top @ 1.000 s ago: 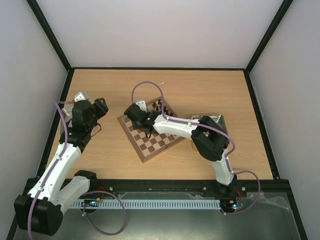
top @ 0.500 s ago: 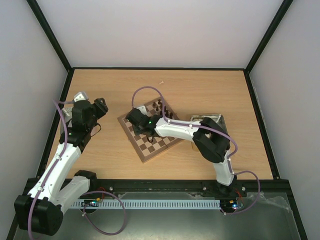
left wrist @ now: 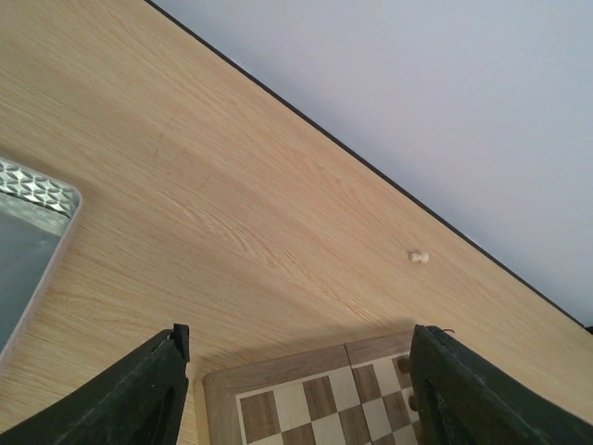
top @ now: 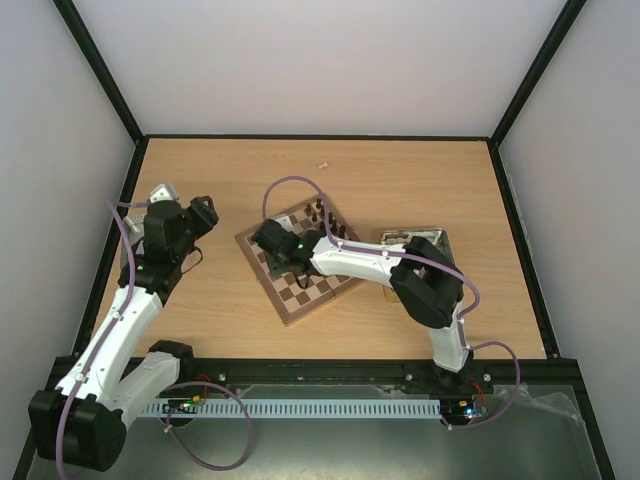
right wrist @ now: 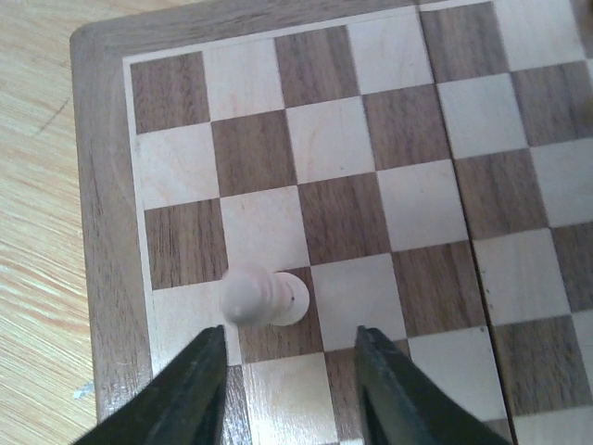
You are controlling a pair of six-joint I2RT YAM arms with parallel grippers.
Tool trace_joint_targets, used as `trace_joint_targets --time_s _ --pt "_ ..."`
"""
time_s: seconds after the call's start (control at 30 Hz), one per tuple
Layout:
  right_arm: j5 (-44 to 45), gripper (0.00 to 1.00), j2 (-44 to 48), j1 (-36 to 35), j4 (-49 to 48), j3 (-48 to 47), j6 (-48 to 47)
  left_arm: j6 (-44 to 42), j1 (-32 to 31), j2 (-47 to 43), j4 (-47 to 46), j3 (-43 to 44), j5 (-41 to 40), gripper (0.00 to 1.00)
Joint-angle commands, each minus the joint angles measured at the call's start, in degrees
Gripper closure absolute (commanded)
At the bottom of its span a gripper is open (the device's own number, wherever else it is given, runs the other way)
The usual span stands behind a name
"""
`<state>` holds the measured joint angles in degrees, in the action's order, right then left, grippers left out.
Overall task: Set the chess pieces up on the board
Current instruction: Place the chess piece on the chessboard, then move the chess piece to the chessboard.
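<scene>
Overhead first: the board [top: 300,298] lies mid-table [top: 420,170], turned so its edges run diagonally and one corner points to the far wall. A small cluster of dark chessmen [top: 320,212] stands at that far corner. The right gripper [top: 268,240] hangs over the board's left corner, its arm stretched across the checks and covering part of a metal tin [top: 432,236] just right of the board. The left gripper [top: 200,215] is off the board, over bare table to its left. A stray cream piece [top: 322,166] lies alone beyond the board, well apart from it. Left wrist view: jaws stand wide apart with nothing between them. The board's rim [left wrist: 278,371] shows below, and a metal tray [left wrist: 28,241] cuts in at the left edge. The stray cream piece [left wrist: 419,257] lies on its side near the back edge, long axis roughly left to right in this view; it is too small to tell which end is the head. Right wrist view: one cream pawn [right wrist: 259,297] sits on a dark square in the second file from the rim, about midway along the board's edge. Its base is on the wood and its long axis points up at the camera, the blurred head shifted slightly left of the base; exact uprightness cannot be told. The right fingers [right wrist: 199,389] are parted, their tips just short of the pawn and touching nothing.
</scene>
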<state>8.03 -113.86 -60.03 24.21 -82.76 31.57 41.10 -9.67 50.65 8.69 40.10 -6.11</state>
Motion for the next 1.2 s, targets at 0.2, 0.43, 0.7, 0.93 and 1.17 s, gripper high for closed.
trace_joint_targets --time_s 0.2,0.43,0.7,0.93,1.17 --pt "4.79 0.55 3.85 0.26 3.87 -4.88 4.24 -0.36 0.28 -0.14 2.13 -0.17 1.88 0.31" --pt "3.98 0.53 1.14 0.32 4.31 -5.55 3.63 -0.21 0.33 -0.69 2.47 -0.19 1.02 0.30" --pt "2.54 0.56 -2.77 0.33 5.01 -7.47 2.03 -0.20 0.31 -0.29 2.30 -0.15 1.01 0.30" --pt "3.96 0.64 -5.22 0.27 5.73 -9.61 1.74 -0.10 0.35 -0.29 2.04 0.07 1.10 0.30" --pt "3.58 0.84 -5.30 0.27 6.33 -10.18 2.19 -0.25 0.36 -0.29 2.03 0.40 0.85 0.30"
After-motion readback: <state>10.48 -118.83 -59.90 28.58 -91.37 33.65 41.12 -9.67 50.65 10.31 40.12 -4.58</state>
